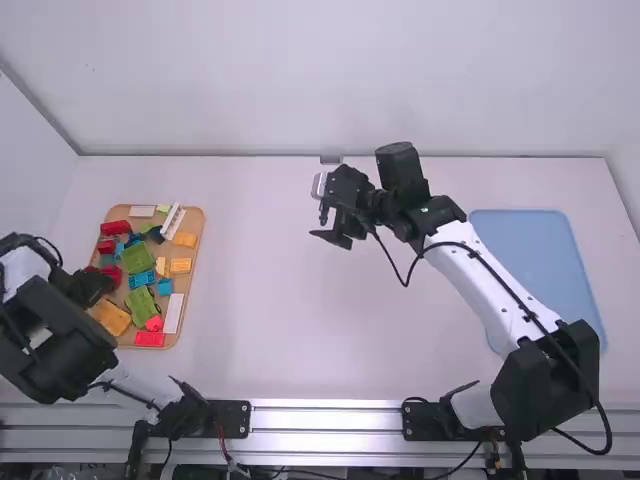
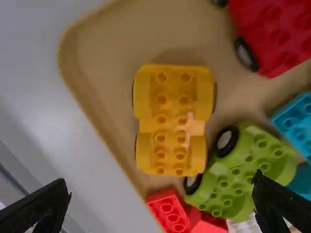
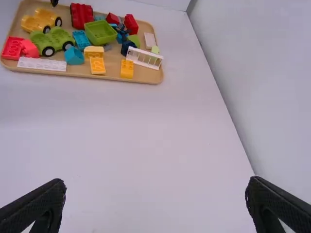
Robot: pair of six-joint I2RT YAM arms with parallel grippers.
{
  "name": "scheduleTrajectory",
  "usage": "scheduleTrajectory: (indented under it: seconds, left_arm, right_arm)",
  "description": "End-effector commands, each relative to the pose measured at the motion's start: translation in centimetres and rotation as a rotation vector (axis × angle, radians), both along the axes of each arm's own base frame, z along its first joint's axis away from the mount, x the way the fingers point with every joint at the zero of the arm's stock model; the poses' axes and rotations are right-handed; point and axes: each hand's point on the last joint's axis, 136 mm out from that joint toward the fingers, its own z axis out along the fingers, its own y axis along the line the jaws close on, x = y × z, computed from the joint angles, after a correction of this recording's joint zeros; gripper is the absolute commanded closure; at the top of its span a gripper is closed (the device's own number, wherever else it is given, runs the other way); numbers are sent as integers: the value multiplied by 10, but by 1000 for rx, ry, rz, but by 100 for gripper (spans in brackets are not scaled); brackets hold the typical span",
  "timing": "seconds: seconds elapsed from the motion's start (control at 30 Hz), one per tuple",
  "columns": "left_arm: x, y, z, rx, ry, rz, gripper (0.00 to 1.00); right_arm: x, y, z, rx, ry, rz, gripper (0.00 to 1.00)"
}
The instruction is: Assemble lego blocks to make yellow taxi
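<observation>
As your left claw (image 2: 161, 183) is wide and the nearer one, please mind that, in high view, the yellow base (image 1: 112, 318) on the tray (image 2: 109, 58) lies toward seven o'clock, its long axis ten-to-four.

Open table (image 1: 270, 320) — blocks (image 2: 170, 160) crowding tray (image 2: 107, 53)

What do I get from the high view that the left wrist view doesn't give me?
High view: the blue mat on the table's right side, the metal rail both arms stand at, and the right gripper, its fingers apart over the table.

Left wrist view: the left gripper with its fingers spread, and the separate studs on the yellow wheeled base.

Both: the wooden tray, that yellow base, the green wheeled base and red blocks.
</observation>
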Motion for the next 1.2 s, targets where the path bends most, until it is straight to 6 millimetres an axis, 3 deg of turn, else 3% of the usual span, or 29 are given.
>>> scheduleTrajectory:
  seconds: [0.0,0.2,0.33,1.17]
  left_arm:
    - [3,-10,-9,-34,-24,-67,1]
    - [2,-8,-26,2,-28,-38,0]
    - [-4,-2,-30,39,-6,58,9]
    - [-7,-9,-52,61,-22,214,10]
  right_arm:
    - [5,4,11,18,-25,4,2]
    - [1,11,9,17,-27,21,1]
    - [2,12,8,16,-23,22,1]
    - [-1,10,2,2,7,19,1]
